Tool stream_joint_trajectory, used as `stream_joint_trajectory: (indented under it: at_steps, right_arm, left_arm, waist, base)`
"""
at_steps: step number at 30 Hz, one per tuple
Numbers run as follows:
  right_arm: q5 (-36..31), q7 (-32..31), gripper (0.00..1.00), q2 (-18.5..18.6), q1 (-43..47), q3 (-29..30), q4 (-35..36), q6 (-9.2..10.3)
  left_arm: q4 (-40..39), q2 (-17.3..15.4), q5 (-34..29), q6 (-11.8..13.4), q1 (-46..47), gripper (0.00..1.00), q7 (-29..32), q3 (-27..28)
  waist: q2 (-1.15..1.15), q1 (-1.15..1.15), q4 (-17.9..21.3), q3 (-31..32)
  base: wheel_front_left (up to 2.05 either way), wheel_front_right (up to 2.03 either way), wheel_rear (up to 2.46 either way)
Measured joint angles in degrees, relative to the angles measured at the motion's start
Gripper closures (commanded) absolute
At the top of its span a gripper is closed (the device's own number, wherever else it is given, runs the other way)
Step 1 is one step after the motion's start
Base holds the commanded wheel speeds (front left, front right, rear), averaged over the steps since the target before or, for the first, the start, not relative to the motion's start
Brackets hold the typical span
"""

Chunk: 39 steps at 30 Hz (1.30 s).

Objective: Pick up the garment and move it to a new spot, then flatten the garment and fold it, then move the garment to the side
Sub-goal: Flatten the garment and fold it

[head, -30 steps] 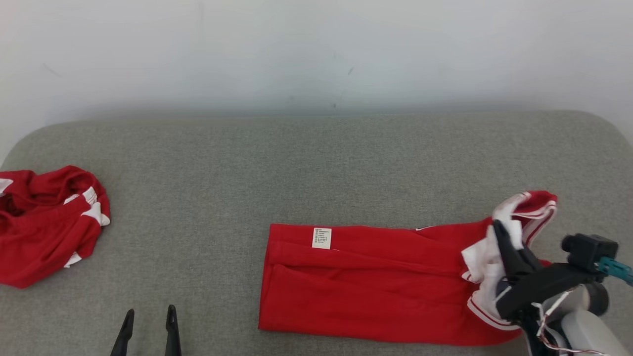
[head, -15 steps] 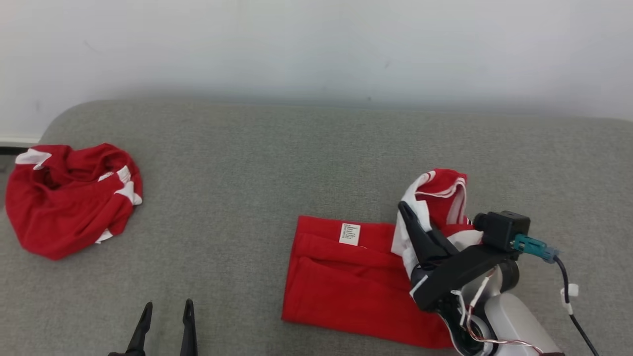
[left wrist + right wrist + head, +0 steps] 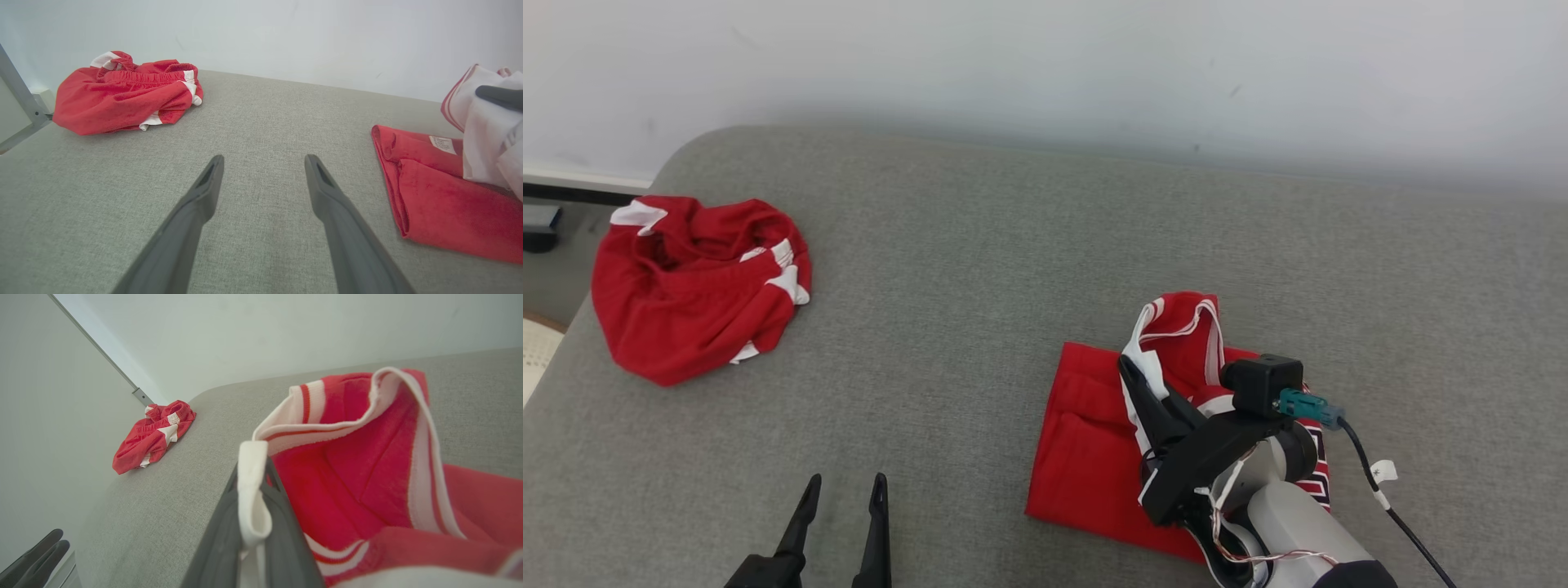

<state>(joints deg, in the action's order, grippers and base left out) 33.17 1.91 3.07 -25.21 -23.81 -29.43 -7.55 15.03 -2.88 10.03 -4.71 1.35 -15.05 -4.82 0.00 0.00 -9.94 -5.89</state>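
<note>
Since a second ago, the right gripper (image 3: 1129,369) has carried the garment's white-trimmed end leftward over its own red body. The garment (image 3: 1086,441) now covers a shorter stretch of the grey cushion (image 3: 980,269). The head camera has swung too, shifting the whole picture.

A crumpled red garment (image 3: 694,294) lies well apart at the cushion's far left corner, with bare cushion between the two. The left gripper (image 3: 845,483) hovers over that bare stretch, its jaws wide and holding nothing.

The garment lies right of centre, near the front edge. Its long axis runs across the robot's front, slightly slanted, with the plain red hem end facing left.

The right wrist view shows the fingers closed tight on a white trim band. The left wrist view shows a white label (image 3: 442,144) on the red body, just beside the lifted trim.
</note>
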Motion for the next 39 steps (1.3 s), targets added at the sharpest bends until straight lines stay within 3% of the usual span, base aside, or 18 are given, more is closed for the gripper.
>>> stream_joint_trajectory:
  at_steps: [12, 14, 15, 16, 26, 32, 35, 39]
  right_arm:
    - [5.83, 7.95, 1.0, -0.12, -4.99, -9.34, -12.3, 0.0]
    - [7.72, 8.79, 0.51, -0.1, -5.64, -10.67, -13.91, 0.0]
    - [8.56, 9.31, 0.51, -0.08, -5.76, -11.57, -14.33, 0.0]
    - [9.46, 9.65, 0.0, -0.08, -6.03, -12.46, -14.52, 0.0]
    - [12.69, 12.88, 0.0, -0.16, -8.26, -14.78, -10.79, 0.0]
    - [6.75, 13.11, 0.0, 2.83, -5.95, -6.46, -2.59, 0.0]
    - [2.26, 13.19, 0.0, 6.33, -0.07, -0.89, 1.76, 0.0]
    - [0.34, 13.19, 0.0, 8.22, 6.33, 3.08, 4.3, 0.0]
  left_arm:
    - [0.93, 0.01, 0.73, 0.16, 1.0, 0.0, 0.0, -1.6]
    - [1.14, 0.01, 0.73, 0.16, 1.0, 0.0, 0.0, -1.64]
    - [1.18, 0.02, 0.73, 0.15, 1.0, 0.0, 0.0, -1.62]
    - [1.23, 0.02, 0.73, 0.15, 0.98, 0.0, 0.0, -1.52]
    - [1.12, 0.02, 0.55, -0.18, -0.36, 0.0, 0.0, 0.37]
    - [0.57, 0.03, 0.16, -0.32, -1.4, 0.0, 0.0, 1.2]
    - [0.25, 0.02, -0.29, -0.35, -1.92, 0.0, 0.0, 1.81]
    - [-0.01, 0.01, -0.79, -0.42, -2.67, 0.0, 0.0, 2.67]
  waist:
    - [0.0, 0.0, -3.03, -0.38]
    - [0.0, 0.0, -3.19, -0.28]
    - [0.0, 0.0, -3.25, -0.19]
    - [0.0, 0.0, -3.27, -0.08]
    - [0.0, 0.0, -1.31, 1.1]
    - [0.0, 0.0, 0.12, 1.89]
    - [0.0, 0.0, 0.83, 2.54]
    - [0.0, 0.0, 1.33, 3.21]
  base:
    - [0.0, 0.0, 0.0]
    - [0.0, 0.0, 0.0]
    - [0.0, 0.0, 0.0]
    - [0.0, 0.0, 0.0]
    - [0.0, 0.0, 0.0]
    - [0.0, 0.0, 0.0]
    - [0.0, 0.0, 0.0]
    - [0.0, 0.0, 0.0]
